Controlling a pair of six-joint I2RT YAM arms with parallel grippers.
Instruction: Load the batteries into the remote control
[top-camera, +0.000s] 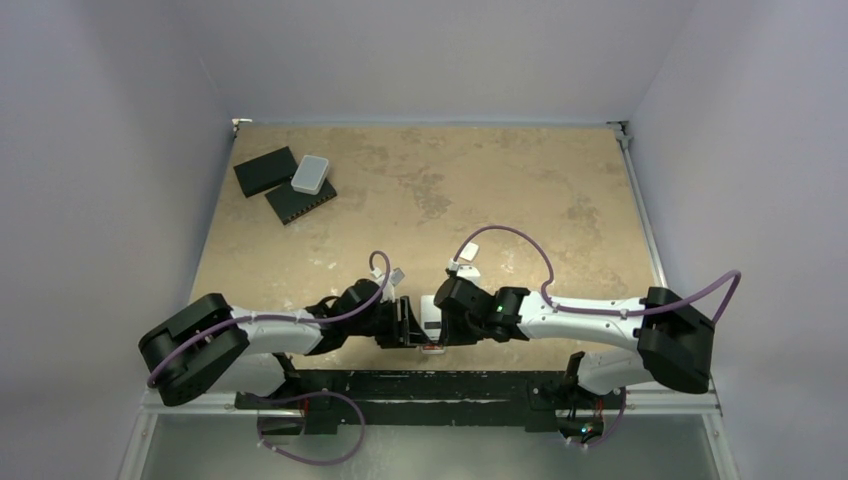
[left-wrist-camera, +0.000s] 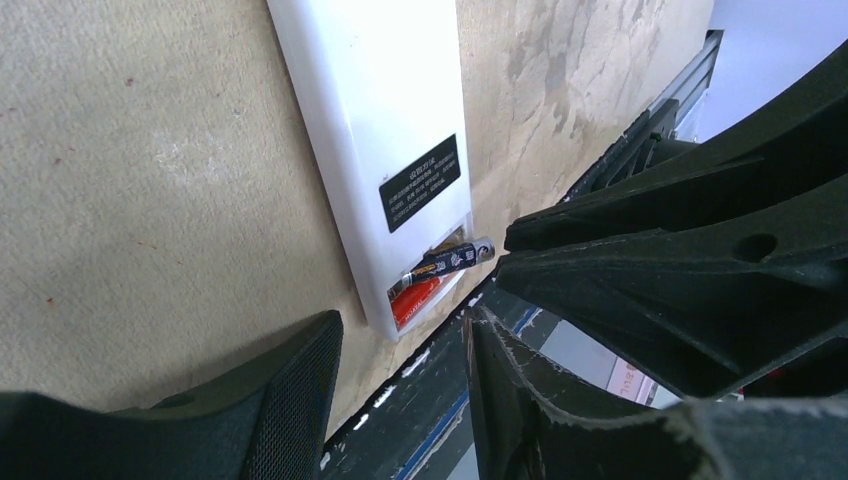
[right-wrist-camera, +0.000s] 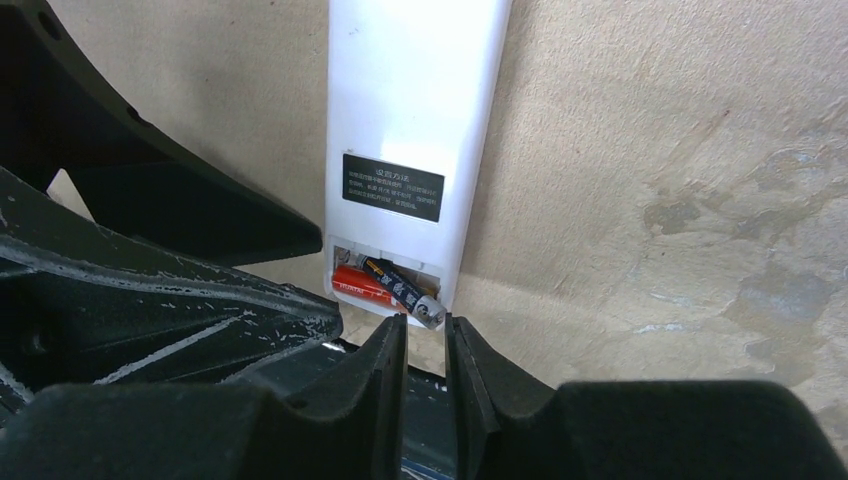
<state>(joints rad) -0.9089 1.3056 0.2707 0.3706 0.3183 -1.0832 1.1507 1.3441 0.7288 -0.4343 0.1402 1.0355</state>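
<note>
Right gripper (right-wrist-camera: 427, 330), narrowly parted at the tilted dark battery (right-wrist-camera: 400, 288), grip unclear, likely seating it; left gripper (left-wrist-camera: 403, 340) gapes beside remote (right-wrist-camera: 415, 100), perhaps steadying.

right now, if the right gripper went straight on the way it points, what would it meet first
The dark battery: its end juts out of the remote control's open compartment just ahead of the right gripper. They look very close; depth is unclear.

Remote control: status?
Left hand open, empty. Right hand narrow at raised end of dark battery, grip unclear. Remote control back-up, red battery seated. Nothing in the way.
</note>
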